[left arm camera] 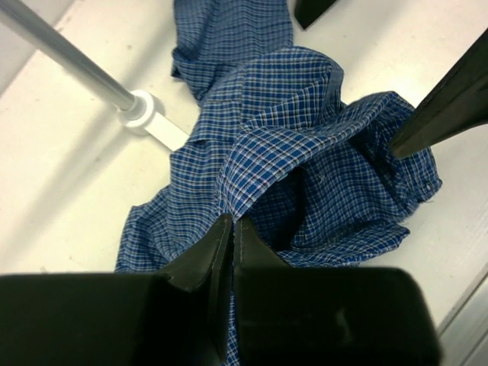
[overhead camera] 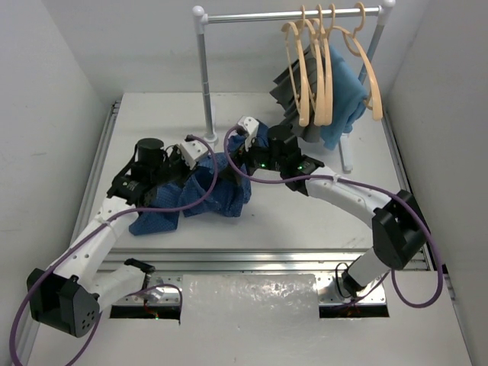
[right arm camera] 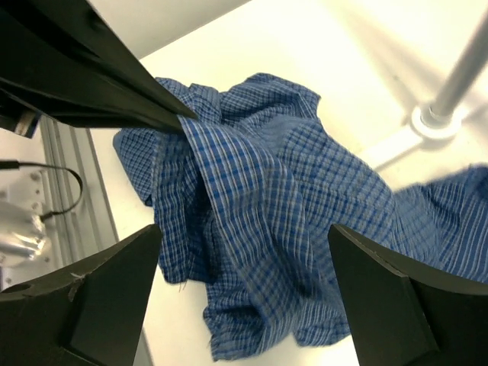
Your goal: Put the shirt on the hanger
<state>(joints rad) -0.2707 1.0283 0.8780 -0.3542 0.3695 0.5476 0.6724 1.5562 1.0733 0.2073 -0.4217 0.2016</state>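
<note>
While clamped shut on a raised fold of the shirt [left arm camera: 305, 152], hold the left fingers [left arm camera: 223, 238] steady and lower the spread, empty right fingers [right arm camera: 114, 290] onto the ridge of cloth beneath them. Avoid pinching several layers. Find the rest heaped on the counter [overhead camera: 305, 221] under both pairs, the hanger [overhead camera: 371, 76] well beyond them on the rail [overhead camera: 259, 17]. Look to the top view alone for hanger and rail, to the wrist views for pinch and open gap.
</note>
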